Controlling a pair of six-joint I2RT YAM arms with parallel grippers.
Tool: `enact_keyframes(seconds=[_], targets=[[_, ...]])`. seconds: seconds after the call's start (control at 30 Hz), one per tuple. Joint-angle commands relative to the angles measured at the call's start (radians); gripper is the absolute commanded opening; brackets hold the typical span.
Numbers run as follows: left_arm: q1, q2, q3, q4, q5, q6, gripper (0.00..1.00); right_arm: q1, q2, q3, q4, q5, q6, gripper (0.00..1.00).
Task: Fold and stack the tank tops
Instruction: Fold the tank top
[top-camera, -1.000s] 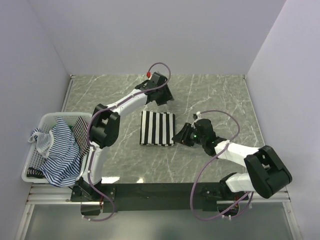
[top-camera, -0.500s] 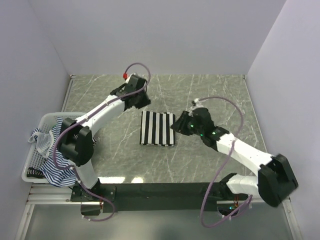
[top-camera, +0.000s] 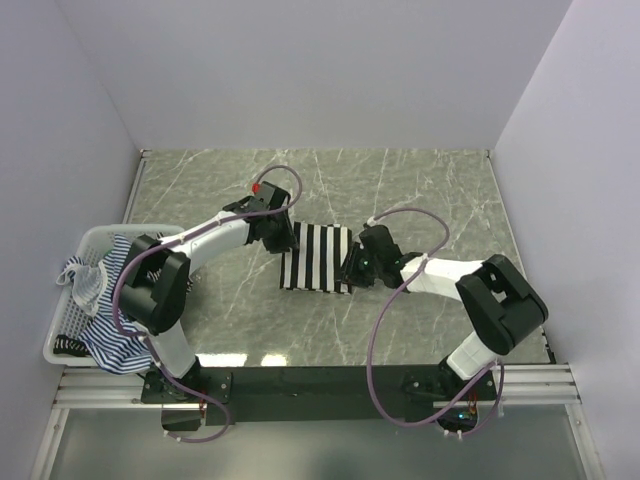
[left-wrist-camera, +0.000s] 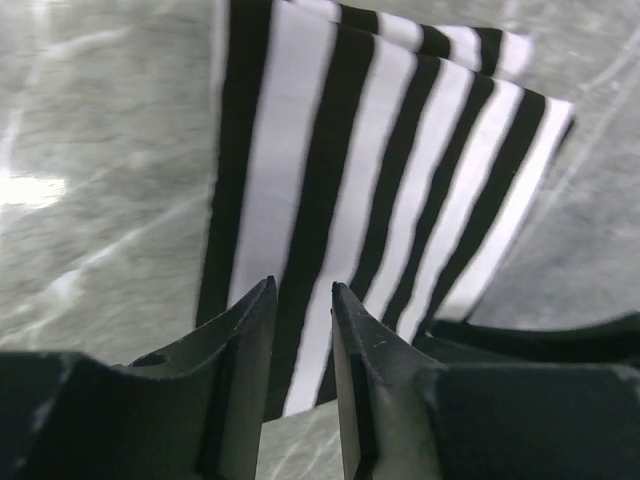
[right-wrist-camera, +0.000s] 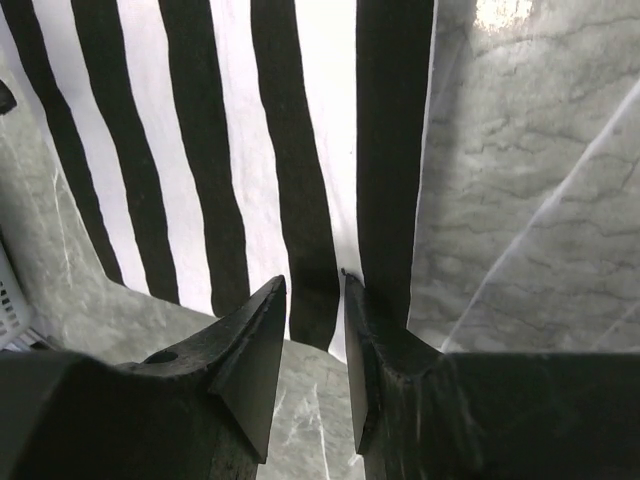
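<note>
The black-and-white striped tank top (top-camera: 315, 257) lies folded into a flat rectangle in the middle of the table. My left gripper (top-camera: 283, 240) hovers at its left edge, and my right gripper (top-camera: 350, 268) is at its right edge. In the left wrist view the jaws (left-wrist-camera: 301, 284) stand a narrow gap apart with nothing between them, over the top (left-wrist-camera: 400, 150). In the right wrist view the jaws (right-wrist-camera: 314, 276) are also narrowly apart and empty, just above the top's edge (right-wrist-camera: 200, 130). The blue-and-white striped tops (top-camera: 125, 300) are heaped in the basket.
A white mesh basket (top-camera: 62, 325) stands at the table's left edge, with cloth spilling over its near side. The grey marble table (top-camera: 430, 190) is walled at the back and on both sides. Purple cables loop off both arms.
My left gripper has swung from the far back of the table down to the top's left edge. My right gripper has moved left to the top's right edge. The top has not moved.
</note>
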Motion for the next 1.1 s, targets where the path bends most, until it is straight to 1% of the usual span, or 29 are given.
enact_keyframes(seconds=[0.0, 0.1, 0.23, 0.37, 0.57, 0.6, 0.8, 0.87, 1.07], targets=[[0.003, 0.015, -0.004, 0.084, 0.102, 0.035, 0.35, -0.009, 0.034, -0.003, 0.041, 0.006, 0.016, 0.37], [-0.003, 0.019, 0.004, 0.097, 0.130, 0.037, 0.35, -0.014, 0.039, -0.006, 0.048, 0.003, 0.017, 0.37], [-0.029, 0.035, 0.006, 0.117, 0.160, 0.020, 0.35, -0.015, 0.013, 0.025, 0.010, 0.024, 0.005, 0.38], [-0.055, 0.073, 0.004, 0.141, 0.164, -0.015, 0.34, -0.034, -0.024, 0.039, 0.002, 0.015, -0.003, 0.38], [-0.074, 0.134, 0.024, 0.169, 0.156, -0.057, 0.33, -0.035, -0.180, 0.057, -0.056, 0.090, -0.022, 0.42], [-0.075, 0.150, 0.029, 0.164, 0.142, -0.061, 0.33, -0.035, -0.215, 0.066, -0.094, 0.100, -0.024, 0.42], [-0.075, 0.193, 0.043, 0.135, 0.069, -0.126, 0.33, -0.035, -0.315, 0.080, -0.145, 0.124, -0.039, 0.43], [-0.075, 0.200, 0.050, 0.129, 0.039, -0.136, 0.34, -0.035, -0.334, 0.082, -0.159, 0.129, -0.044, 0.43], [-0.075, 0.223, 0.050, 0.137, 0.030, -0.150, 0.33, -0.034, -0.351, 0.089, -0.192, 0.164, -0.062, 0.44]])
